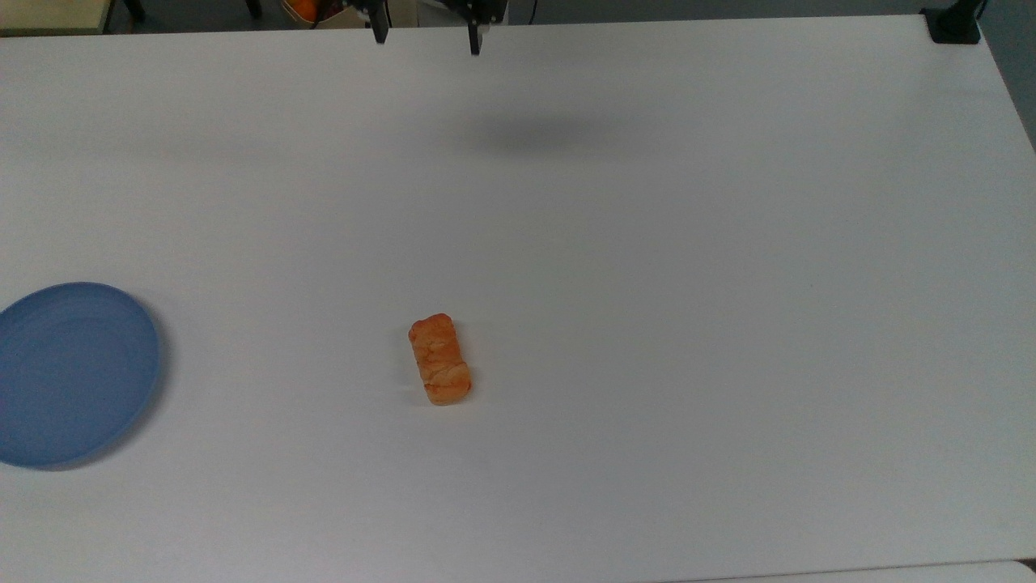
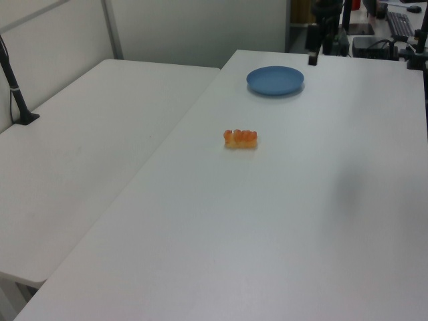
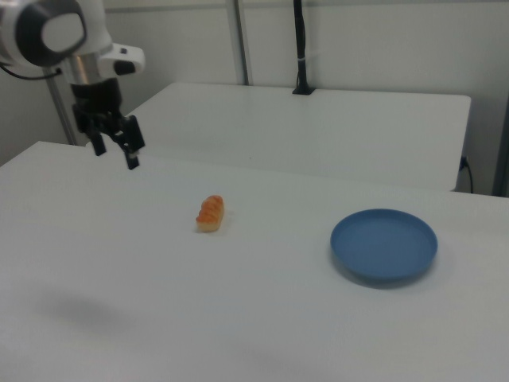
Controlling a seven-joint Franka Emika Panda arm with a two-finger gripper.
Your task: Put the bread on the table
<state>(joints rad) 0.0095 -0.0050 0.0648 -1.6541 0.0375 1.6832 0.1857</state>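
Near the top view's centre, on the white desk [image 1: 688, 324]: one bread roll [image 1: 439, 359], lying free. At the top view's left edge: one blue plate [image 1: 73, 372], well apart from the roll. At the top view's upper edge: one pincer [image 1: 426, 36], raised, fingers spread, grasping nothing. Bare desk all around the roll.

The bread [image 1: 439, 359] lies on the table [image 1: 688, 283], near the middle. In the top view the plate [image 1: 69, 372] sits on the table far to the bread's left, well apart from it. The gripper [image 3: 114, 151] hangs above the table, away from the bread, at the right view's left, fingers spread
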